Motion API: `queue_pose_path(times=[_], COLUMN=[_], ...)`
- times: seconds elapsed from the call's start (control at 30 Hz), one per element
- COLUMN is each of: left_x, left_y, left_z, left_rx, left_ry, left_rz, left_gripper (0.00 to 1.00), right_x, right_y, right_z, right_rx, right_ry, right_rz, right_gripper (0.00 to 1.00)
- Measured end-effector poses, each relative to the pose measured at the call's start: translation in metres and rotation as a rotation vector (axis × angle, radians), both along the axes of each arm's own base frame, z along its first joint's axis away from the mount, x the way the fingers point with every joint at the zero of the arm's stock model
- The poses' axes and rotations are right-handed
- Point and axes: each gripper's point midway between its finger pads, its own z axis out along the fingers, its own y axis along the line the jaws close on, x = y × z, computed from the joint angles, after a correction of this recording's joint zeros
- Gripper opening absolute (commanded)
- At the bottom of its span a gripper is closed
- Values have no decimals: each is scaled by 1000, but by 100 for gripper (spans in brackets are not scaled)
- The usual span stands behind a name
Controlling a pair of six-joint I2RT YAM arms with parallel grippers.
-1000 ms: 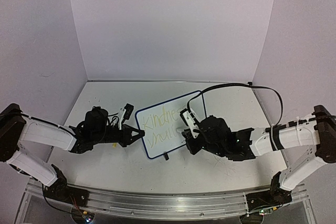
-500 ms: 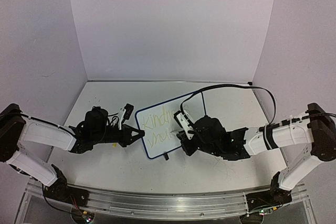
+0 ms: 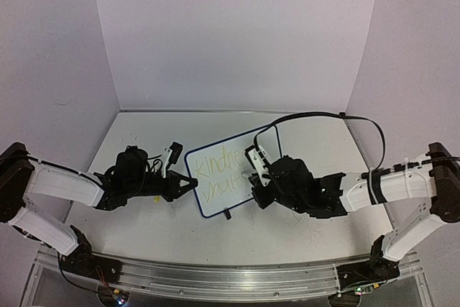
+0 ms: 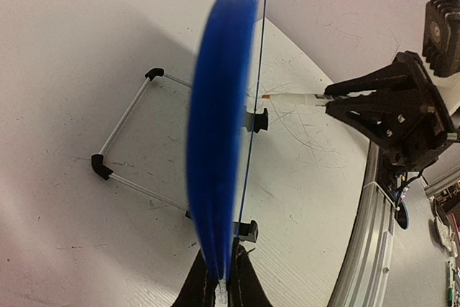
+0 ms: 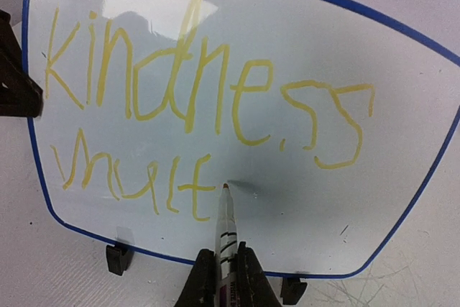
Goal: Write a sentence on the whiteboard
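Writing is mid-word: the one whiteboard (image 5: 402,127) stands mid-tabletop (image 3: 144,228) between the two arms, its left edge pinched by the closed left claw (image 4: 219,289), while the right claw (image 5: 223,264) grips the one marker (image 5: 226,224), tip at the board just right of "mult" in the sentence (image 5: 201,84) (line one, "Kindness", is complete), so the next move calls for an "i" stroke.

Whiteboard (image 5: 374,199) — "kindness", below perhaps "mult".

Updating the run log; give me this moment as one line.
left gripper: shut on whiteboard edge | right gripper: shut on marker, tip after "mult" | sentence: "kindness mult", unfinished
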Motion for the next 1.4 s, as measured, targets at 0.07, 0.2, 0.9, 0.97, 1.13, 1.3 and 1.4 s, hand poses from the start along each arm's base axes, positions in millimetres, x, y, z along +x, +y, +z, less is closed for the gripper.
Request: queue_pose_path(times=[0.07,0.2,0.9,0.97,1.13,1.3,1.4], left_x=[0,0,0,0,0,0,0], left_y=[0,0,0,0,0,0,0], left_z=[0,0,0,0,0,0,0], left_rx=[0,0,1,1,1,0,0], left_ry=[0,0,2,2,1,1,1], left_rz=[0,0,1,1,1,0,0], left_gripper=[0,0,0,0,0,0,0], right_x=[-4,-3,10,11,10,6,6], right_y=[-3,1,5,5,3,-1,-1], right_z=[14,35,0,0,0,11,18], right_rx=[48,117,30,26,18,44,61], right_ry=[-7,-20,15,12,12,8,0], right_rz=[21,46,17,9,0,11,13], right_gripper=[0,0,0,0,0,0,0])
